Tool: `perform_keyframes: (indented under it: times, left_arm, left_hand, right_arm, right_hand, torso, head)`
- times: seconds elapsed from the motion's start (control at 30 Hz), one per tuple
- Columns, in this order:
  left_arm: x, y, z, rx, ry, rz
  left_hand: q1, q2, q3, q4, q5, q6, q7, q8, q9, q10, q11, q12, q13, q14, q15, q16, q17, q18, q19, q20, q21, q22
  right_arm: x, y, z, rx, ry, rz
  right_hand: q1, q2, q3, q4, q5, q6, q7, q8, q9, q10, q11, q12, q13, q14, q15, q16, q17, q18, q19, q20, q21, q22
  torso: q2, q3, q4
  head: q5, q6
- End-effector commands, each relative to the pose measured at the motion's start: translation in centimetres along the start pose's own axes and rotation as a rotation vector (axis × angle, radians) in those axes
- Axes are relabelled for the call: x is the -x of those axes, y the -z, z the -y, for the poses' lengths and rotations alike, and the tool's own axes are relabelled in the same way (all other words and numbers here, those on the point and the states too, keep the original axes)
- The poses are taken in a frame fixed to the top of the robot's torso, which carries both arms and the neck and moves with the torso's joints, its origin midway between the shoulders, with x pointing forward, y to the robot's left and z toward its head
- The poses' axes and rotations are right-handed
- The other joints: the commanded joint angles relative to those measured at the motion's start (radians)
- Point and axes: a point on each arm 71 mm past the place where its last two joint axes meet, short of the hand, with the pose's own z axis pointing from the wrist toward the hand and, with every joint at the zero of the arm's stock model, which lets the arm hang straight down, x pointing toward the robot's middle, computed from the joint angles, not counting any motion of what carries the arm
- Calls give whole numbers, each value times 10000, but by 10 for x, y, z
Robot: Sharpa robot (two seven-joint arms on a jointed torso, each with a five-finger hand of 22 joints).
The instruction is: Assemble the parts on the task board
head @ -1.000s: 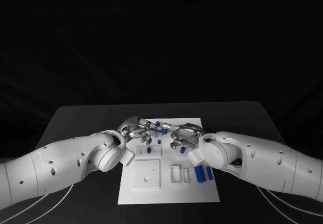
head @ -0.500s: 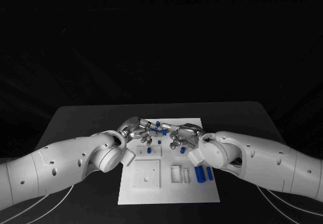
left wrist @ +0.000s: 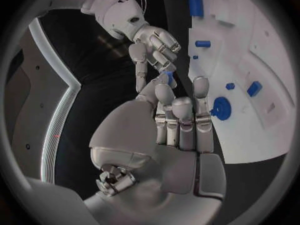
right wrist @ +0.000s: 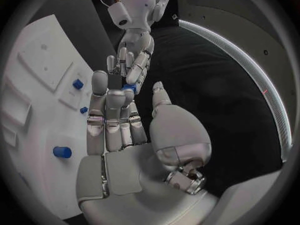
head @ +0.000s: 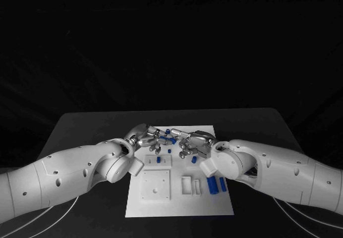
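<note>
Blue on white, nearest: two long blue parts lying flat on the task board, in front of the right hand's wrist, untouched. Just under the left hand, a short blue peg standing in a white block.

Further out, above the board's middle: left hand and right hand fingertip to fingertip, a small blue part caught between them. Pinched by the left hand at its fingertips, by the look of the left wrist view; touched from the other side by the right hand's fingertips, though cannot tell whether gripped there as well.

Closed in a touch since a second ago: right hand nudged toward the left, gap between the two narrower, part itself hardly shifted. Reads as a hand-over or a two-handed re-seating of the part in mid-air, not yet a placement; nothing newly seated on the board.

Beyond the fingertips, one round blue part at the board's far end, then bare black bench.
</note>
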Motion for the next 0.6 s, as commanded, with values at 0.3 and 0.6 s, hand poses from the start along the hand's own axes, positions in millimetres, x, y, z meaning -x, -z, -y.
perform_keyframes:
  times: [0.3,0.6]
  left_arm:
    - [-1,-1,-1,178,-216,281]
    - [-3,-1,1,-52,-425,163]
  left_hand:
    - [-128,10,143,-68,135,113,86,23,2163,90,-14,-61,19,104,-33,28,61,-105,29,-58,46,190]
    - [-188,16,179,-106,176,65,73,26,2707,117,-13,-100,32,106,-28,-5,88,-98,18,-48,45,187]
  right_arm:
    - [-11,0,-5,372,117,-863]
    - [-7,-1,-4,305,133,-596]
  right_hand:
    - [110,34,82,-101,-150,-232,53,64,-13,-219,21,76,-100,-166,46,-179,-205,174,33,95,-139,93]
    - [99,12,113,-46,-146,-682,178,73,-52,-417,125,-41,-488,-376,137,-370,-546,231,3,193,-376,13]
  torso:
    - [0,-3,-2]
    - [-4,-4,-1]
  head:
    - [2,-12]
    - [-7,-13]
